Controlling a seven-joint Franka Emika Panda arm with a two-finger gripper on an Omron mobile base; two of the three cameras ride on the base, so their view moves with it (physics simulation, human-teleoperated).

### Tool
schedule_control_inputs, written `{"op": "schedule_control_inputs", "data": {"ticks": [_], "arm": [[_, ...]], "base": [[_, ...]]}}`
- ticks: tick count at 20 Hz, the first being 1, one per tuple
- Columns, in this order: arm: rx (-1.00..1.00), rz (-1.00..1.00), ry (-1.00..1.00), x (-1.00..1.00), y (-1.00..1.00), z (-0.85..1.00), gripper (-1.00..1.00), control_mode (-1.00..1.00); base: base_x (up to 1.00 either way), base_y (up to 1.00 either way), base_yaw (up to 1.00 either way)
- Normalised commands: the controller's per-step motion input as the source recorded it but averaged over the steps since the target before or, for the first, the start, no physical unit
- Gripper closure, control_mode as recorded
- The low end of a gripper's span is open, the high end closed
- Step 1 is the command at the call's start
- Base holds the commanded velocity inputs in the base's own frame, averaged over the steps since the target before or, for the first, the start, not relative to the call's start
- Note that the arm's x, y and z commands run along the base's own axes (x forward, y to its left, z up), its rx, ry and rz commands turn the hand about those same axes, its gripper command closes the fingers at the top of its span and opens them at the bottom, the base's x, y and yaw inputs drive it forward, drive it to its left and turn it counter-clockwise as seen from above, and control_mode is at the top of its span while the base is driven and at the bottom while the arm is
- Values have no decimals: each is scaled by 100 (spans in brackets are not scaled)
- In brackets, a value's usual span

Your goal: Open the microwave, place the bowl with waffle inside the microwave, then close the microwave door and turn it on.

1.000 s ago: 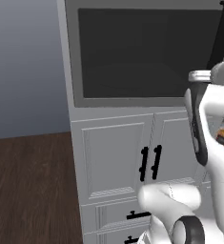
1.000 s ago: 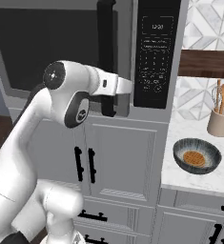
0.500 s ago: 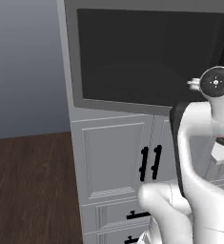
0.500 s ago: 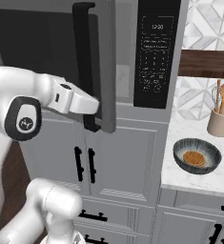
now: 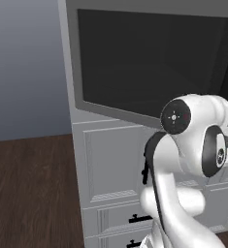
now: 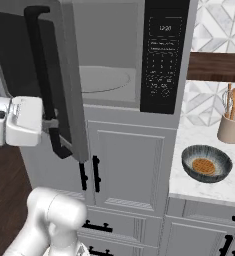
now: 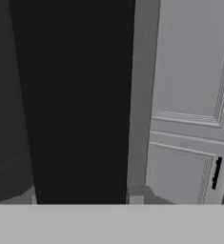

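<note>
Microwave door [image 6: 64, 85] swung partly open, gripper [image 6: 53, 126] clasping its black handle [image 6: 44, 85]; a steady outward arc should clear the cavity for the bowl [image 6: 207, 163] of waffle [image 6: 204, 165] waiting on the counter [image 6: 199, 187].

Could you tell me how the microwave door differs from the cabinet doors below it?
The microwave door stands swung open; the cabinet doors are shut. The microwave door has a big dark glass window; the cabinet doors are solid pale panels with raised frames. The microwave door carries one long thick black bar handle; the cabinet doors have short thin black ones. Both are rectangular, with vertical black handles.
</note>
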Motion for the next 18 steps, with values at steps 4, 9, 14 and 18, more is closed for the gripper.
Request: {"op": "schedule_control_inputs", "data": {"ticks": [4,9,14,18], "arm": [[-17,-2,-21,-45,73,-23,100,-100],[-15,9,-1,14,78,-47,-100,-100],[-7,26,10,24,27,-33,-100,-100],[-3,35,4,7,2,-23,-100,-100]], "base": [[0,0,0],[0,0,0],[0,0,0],[0,0,0]]}}
